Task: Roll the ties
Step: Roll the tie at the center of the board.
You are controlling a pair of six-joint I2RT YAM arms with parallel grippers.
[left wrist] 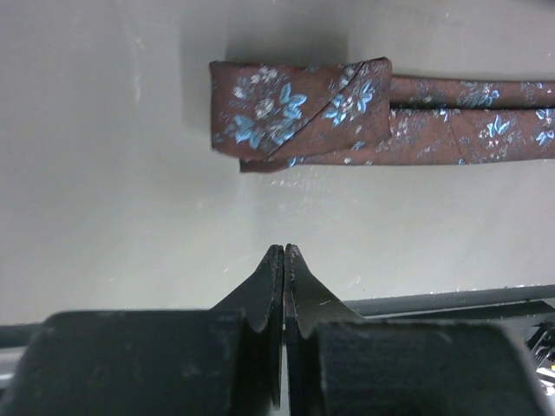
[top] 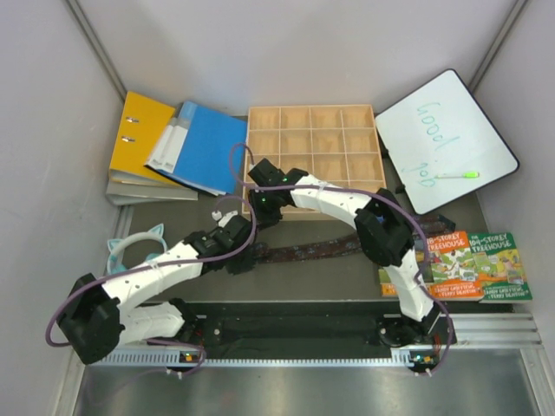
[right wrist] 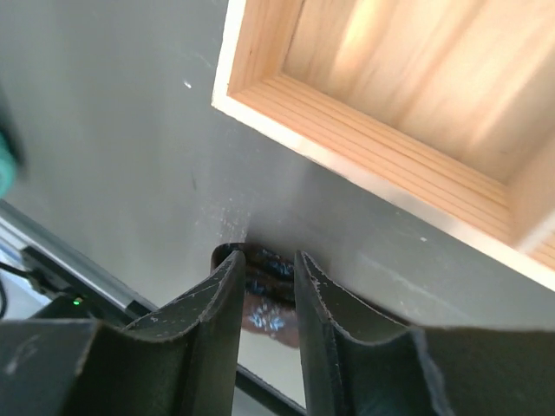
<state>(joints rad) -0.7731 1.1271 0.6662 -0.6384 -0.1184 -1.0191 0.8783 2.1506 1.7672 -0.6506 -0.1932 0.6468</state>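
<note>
So the tie (left wrist: pixel 299 113) was lying flat on the grey table (left wrist: pixel 104 225), stretched out sideways in front of the wooden box (top: pixel 312 110). One end was folded over into a flat, squarish flap. My guess is that was the first turn of the roll, which would explain why it sat lined up right ahead of the left gripper (left wrist: pixel 284 253).

The fabric was a brown weave with small blue and white flowers, and it looked soft and floppy. A diagonal edge ran across the fold.

The left gripper's fingers were pressed tight together with nothing in them, a bit short of the fold. The right gripper (right wrist: pixel 264 277) hung near the box corner, fingers a narrow crack apart and empty, with the tie end showing through the gap. The box was pale bare wood, split into square compartments.
</note>
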